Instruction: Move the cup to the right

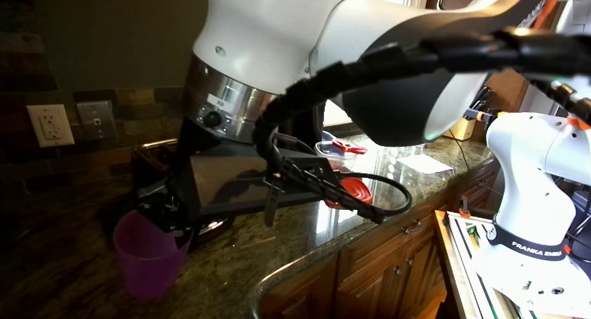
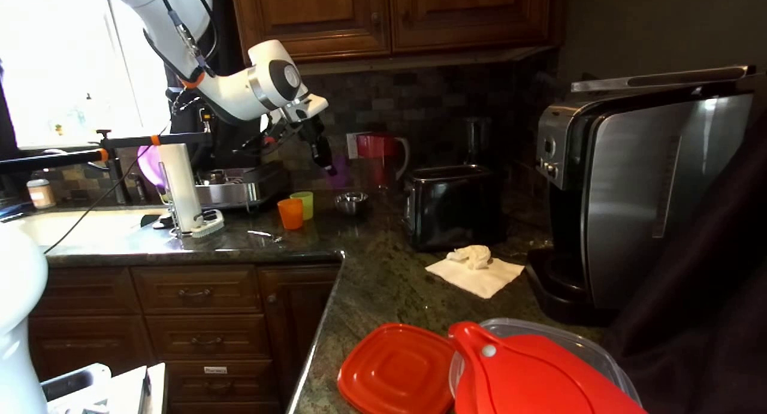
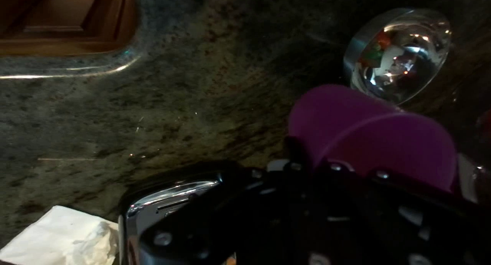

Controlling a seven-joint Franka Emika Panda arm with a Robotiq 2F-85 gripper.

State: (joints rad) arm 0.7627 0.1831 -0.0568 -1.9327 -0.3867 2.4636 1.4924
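Observation:
The purple-pink cup (image 1: 147,270) hangs at my gripper (image 1: 173,231) and leans slightly. In an exterior view the cup (image 2: 340,174) shows dark behind the fingertips (image 2: 329,169), near the back wall, and appears raised off the counter. In the wrist view the cup (image 3: 333,111) lies right of centre with its open mouth toward the camera. My gripper (image 3: 312,161) is shut on the cup's wall, one finger outside and one inside the rim. The fingers are dark, and part of the cup's near side is hidden behind them.
A metal bowl (image 3: 402,58) is beside the cup in the wrist view. A black toaster (image 2: 455,207), red-lidded pitcher (image 2: 377,147), orange cup (image 2: 290,214) and green cup (image 2: 305,203) stand on the counter. A coffee maker (image 2: 665,192) and red lid (image 2: 398,369) are nearer that camera.

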